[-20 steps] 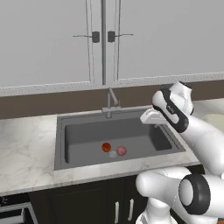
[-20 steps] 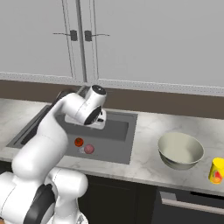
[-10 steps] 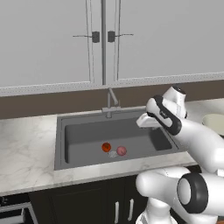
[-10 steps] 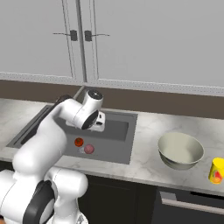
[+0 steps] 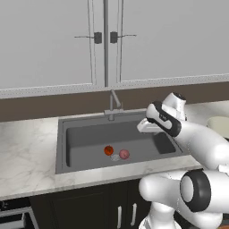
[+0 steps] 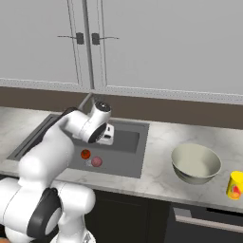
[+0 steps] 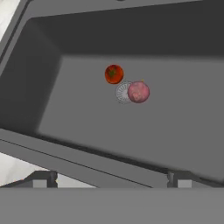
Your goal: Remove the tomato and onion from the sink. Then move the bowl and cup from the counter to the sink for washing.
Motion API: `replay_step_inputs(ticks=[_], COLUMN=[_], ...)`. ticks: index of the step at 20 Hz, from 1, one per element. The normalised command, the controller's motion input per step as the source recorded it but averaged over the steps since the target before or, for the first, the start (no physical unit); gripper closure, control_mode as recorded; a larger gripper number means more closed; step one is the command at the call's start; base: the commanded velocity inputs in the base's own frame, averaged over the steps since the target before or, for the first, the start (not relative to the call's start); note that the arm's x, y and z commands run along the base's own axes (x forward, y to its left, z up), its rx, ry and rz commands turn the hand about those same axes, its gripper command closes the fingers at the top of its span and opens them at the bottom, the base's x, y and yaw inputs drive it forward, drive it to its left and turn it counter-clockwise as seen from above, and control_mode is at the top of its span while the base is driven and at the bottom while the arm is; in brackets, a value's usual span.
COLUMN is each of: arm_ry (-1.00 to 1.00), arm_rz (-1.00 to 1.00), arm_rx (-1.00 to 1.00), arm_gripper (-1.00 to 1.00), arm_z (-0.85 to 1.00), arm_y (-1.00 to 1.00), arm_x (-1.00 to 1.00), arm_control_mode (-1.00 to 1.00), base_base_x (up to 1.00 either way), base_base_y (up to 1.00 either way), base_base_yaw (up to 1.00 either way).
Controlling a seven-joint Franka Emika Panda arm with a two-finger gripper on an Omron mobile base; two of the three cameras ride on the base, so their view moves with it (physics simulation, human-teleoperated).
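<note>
Marble counter (image 6: 156, 171) around the sink (image 5: 89, 138) – tomato (image 7: 113, 74) and onion (image 7: 138, 92) flank the drain (image 7: 124, 92), onion touching it; hand (image 5: 147, 126) spread wide above sink – round tomato lies clear of the fingers.

Both base views flank the arm, sharing the sink (image 5: 89, 134); the hand view looks down into it.

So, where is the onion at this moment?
The onion lies on the sink floor, partly over the round drain, with the tomato close beside it.
</note>
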Motion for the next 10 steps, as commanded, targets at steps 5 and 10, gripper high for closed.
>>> replay_step_inputs(ticks=[5,10], arm_ry=[-0.02,-0.01], arm_rz=[-0.03,-0.02], arm_rx=[-0.03,-0.01], arm_gripper=[-1.00,-1.00], arm_z=[-0.20,-0.19], arm_y=[0.04,0.00], arm_x=[0.10,0.10], arm_control_mode=[-1.00,-1.00], base_base_x=[0.00,0.00], base_base_y=[0.00,0.00], base_base_yaw=[0.00,0.00])
